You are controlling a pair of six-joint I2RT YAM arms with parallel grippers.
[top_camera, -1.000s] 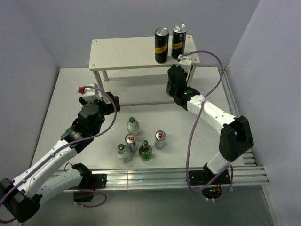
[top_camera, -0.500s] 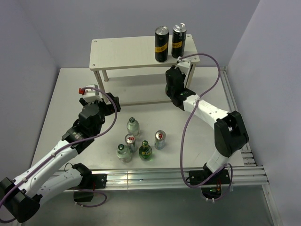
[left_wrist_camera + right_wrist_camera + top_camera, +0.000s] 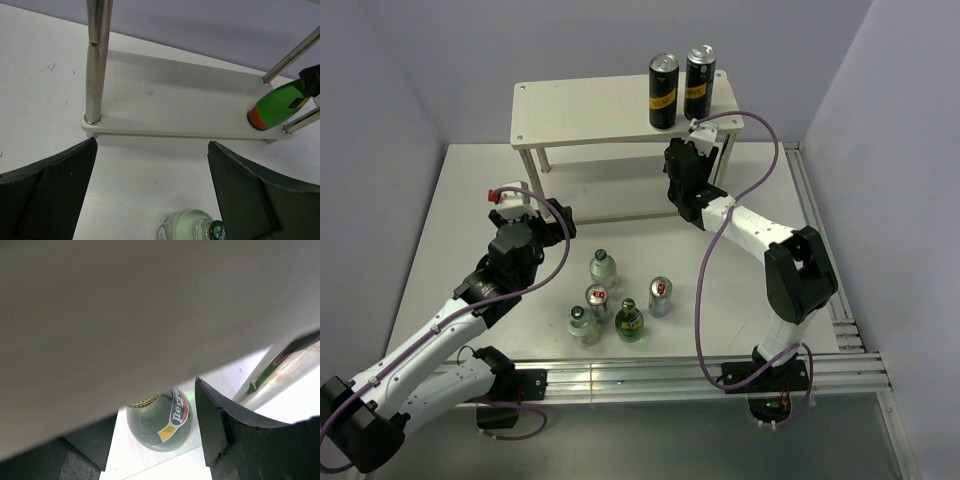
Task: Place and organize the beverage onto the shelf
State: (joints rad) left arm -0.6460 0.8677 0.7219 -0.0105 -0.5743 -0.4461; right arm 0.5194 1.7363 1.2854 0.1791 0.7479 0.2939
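Glass likely makes the green bottle (image 3: pixel 157 422) heavy for its size, slick and breakable, best gripped round its rounded body, and it stands on the lower board of the shelf (image 3: pixel 590 105) between the part-open, seemingly slack jaws of the right gripper (image 3: pixel 156 407), while two black cans (image 3: pixel 663 92) occupy the top board and the left gripper (image 3: pixel 155 192) gapes wide and empty.

We note a robotics lab cell: white bench (image 3: pixel 440 230) boxed by plain grey walls (image 3: pixel 390 70), aluminium rail (image 3: pixel 640 375) carrying two cabled arms (image 3: pixel 430 335).
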